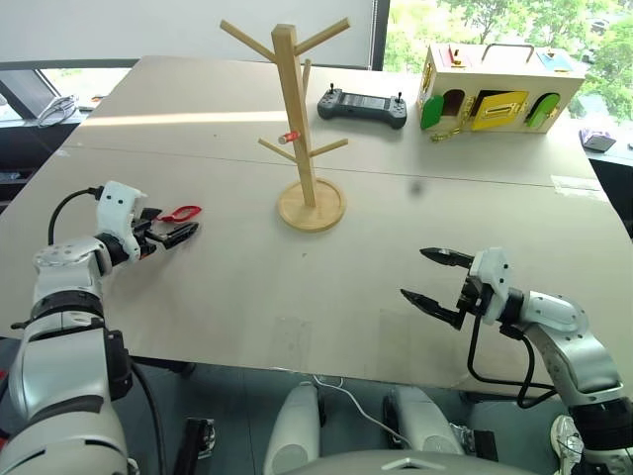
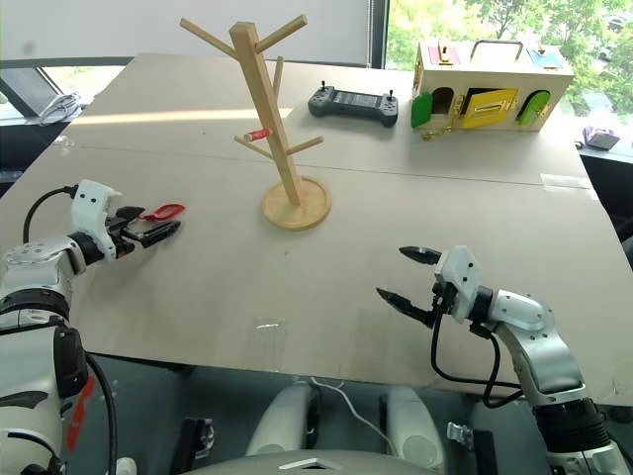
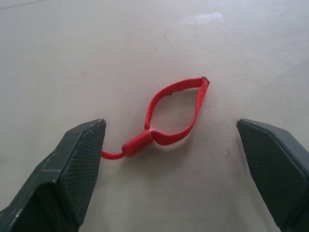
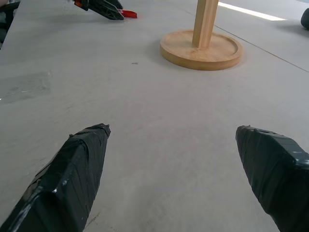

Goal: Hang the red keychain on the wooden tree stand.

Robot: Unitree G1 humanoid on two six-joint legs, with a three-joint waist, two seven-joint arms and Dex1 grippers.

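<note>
The red keychain (image 3: 176, 113), a flat red strap loop with a small red bead, lies on the table at the left. My left gripper (image 1: 183, 225) is low over it and open, one finger on each side of the loop, touching nothing; a thin red cord runs behind one finger (image 3: 77, 169). The wooden tree stand (image 1: 297, 119) stands upright mid-table on its round base, to the right of and beyond the keychain. A tiny red-and-silver stub (image 1: 288, 137) sits on one low peg. My right gripper (image 1: 413, 273) hovers open and empty near the table's front right.
A black remote controller (image 1: 362, 106) lies behind the stand. A colourful wooden box (image 1: 492, 89) stands at the back right. The table's front edge runs well below both grippers. Bare table lies between the keychain and the stand's base (image 4: 203, 48).
</note>
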